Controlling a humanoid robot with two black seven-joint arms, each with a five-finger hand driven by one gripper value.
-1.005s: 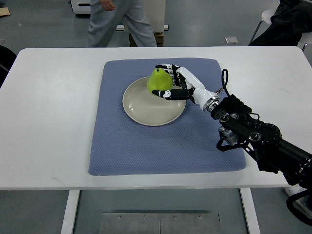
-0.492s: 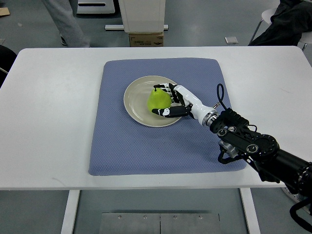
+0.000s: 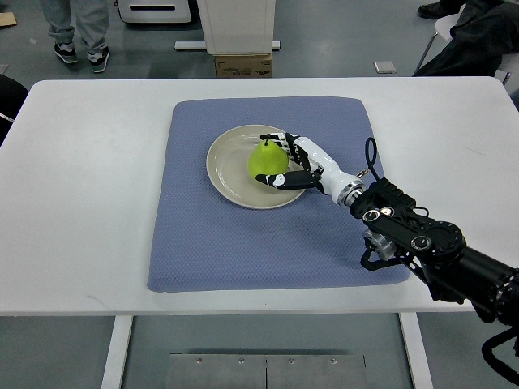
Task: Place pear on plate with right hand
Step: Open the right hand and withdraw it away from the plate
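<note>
A green pear [image 3: 265,160] stands upright on the beige plate [image 3: 231,174], right of the plate's middle. My right hand [image 3: 284,160] comes in from the lower right and its fingers are curled around the pear's right side, thumb at the front and fingers at the back. The plate lies on a blue mat [image 3: 276,243] on the white table. The left arm is not in view.
The white table [image 3: 81,203] extends around the mat on all sides. A person's legs and shoes [image 3: 77,36] show on the floor beyond the far left edge. A box [image 3: 242,63] and a chair [image 3: 474,36] stand behind the table.
My right hand brought the pear from the plate's far right rim down onto the plate, then shifted it slightly. The person behind the table walked to the left.
</note>
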